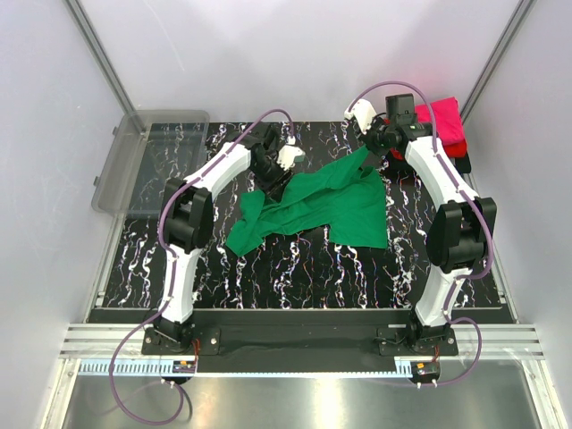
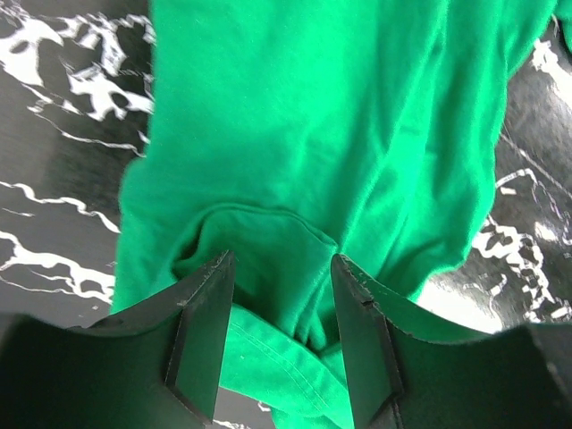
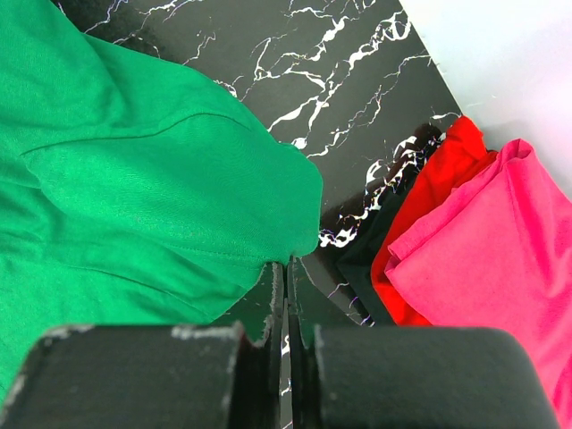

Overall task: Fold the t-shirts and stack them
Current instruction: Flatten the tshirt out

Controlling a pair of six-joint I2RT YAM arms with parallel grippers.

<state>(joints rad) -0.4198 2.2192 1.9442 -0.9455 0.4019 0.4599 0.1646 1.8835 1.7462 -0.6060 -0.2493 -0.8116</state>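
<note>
Green t-shirt [image 1: 331, 201] sprawls rumpled mid-table [image 1: 295, 268], near hem well short of the front edge, so bare marble shows there; the grey bin [image 1: 134, 165] stands in the far-left corner; magenta t-shirt [image 3: 500, 259] sits on the red [image 3: 429, 206] and black [image 3: 366, 268] ones in the far-right corner. Left gripper [image 2: 281, 268] has its jaws apart with a green fold between them; right gripper [image 3: 286, 268] is pressed together at the shirt's far corner, can't tell if it's pinching cloth.
</note>
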